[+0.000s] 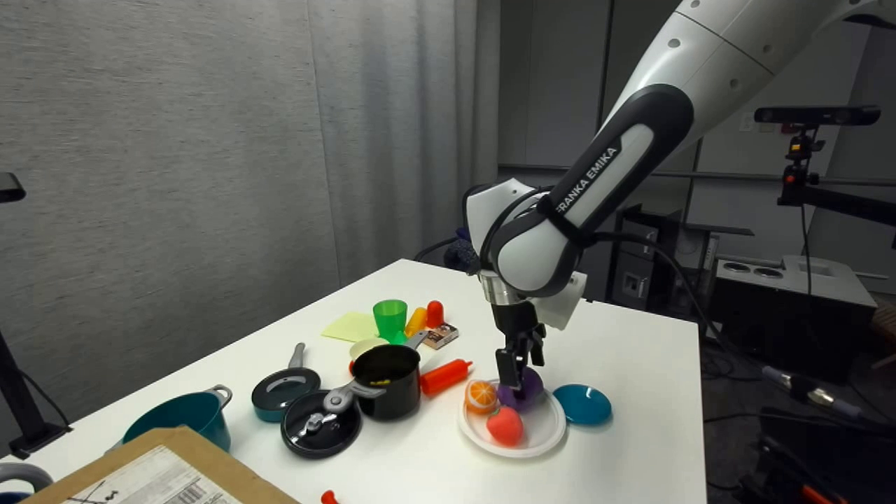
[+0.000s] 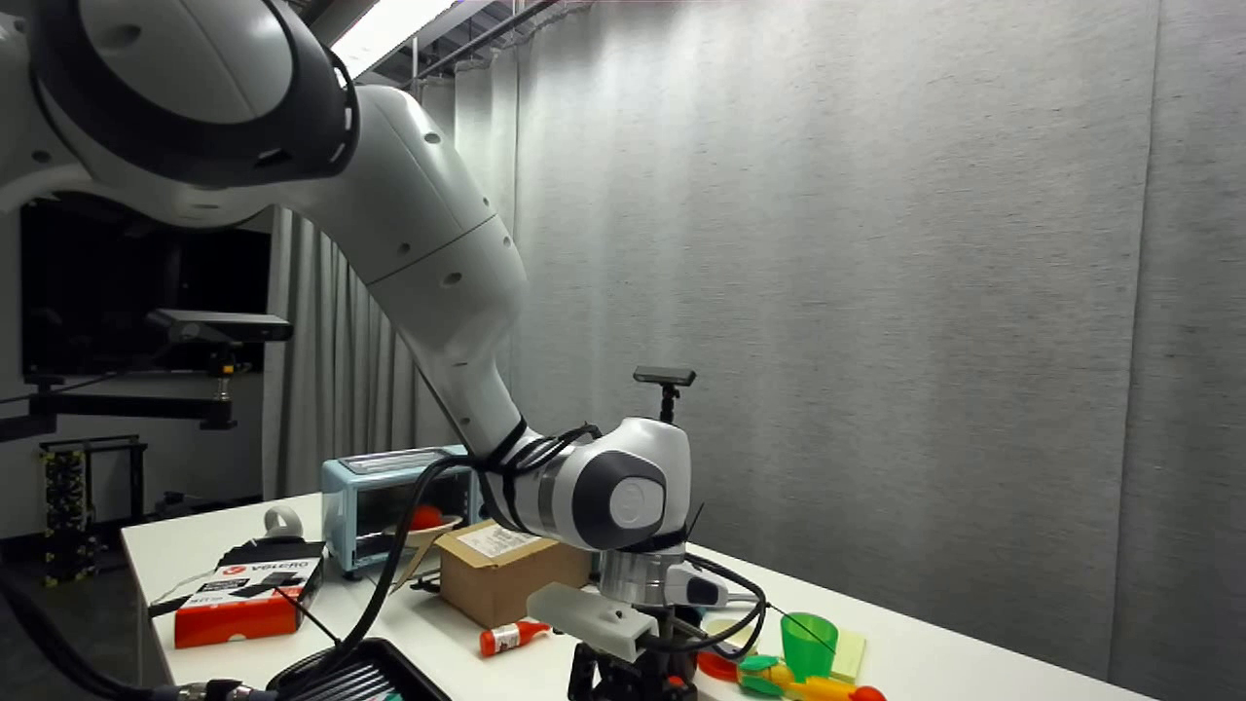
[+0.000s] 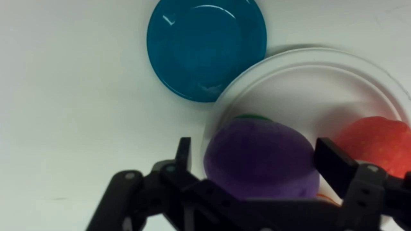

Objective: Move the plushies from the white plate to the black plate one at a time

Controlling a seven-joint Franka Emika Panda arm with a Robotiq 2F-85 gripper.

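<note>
The white plate (image 1: 545, 432) holds the purple plushie (image 1: 533, 389), the red-orange plushie (image 1: 505, 427) and an orange fruit-slice toy (image 1: 481, 397). In the wrist view, my gripper (image 3: 252, 144) is open with its fingers either side of the purple plushie (image 3: 257, 157). The left finger is apart from it; the right finger appears at its edge, contact unclear. The red-orange plushie (image 3: 380, 144) lies beyond the right finger on the white plate (image 3: 305, 86). A black round lid-like piece (image 1: 308, 437) lies by the pot; I cannot tell if it is the black plate.
A blue round dish (image 1: 582, 404) touches or nearly touches the white plate. A black pot (image 1: 387, 392), a red bottle (image 1: 445, 378), a small pan (image 1: 285, 392) and a green cup (image 1: 390, 318) stand nearby. A black tray (image 2: 375, 672) and a cardboard box (image 2: 516, 579) also show.
</note>
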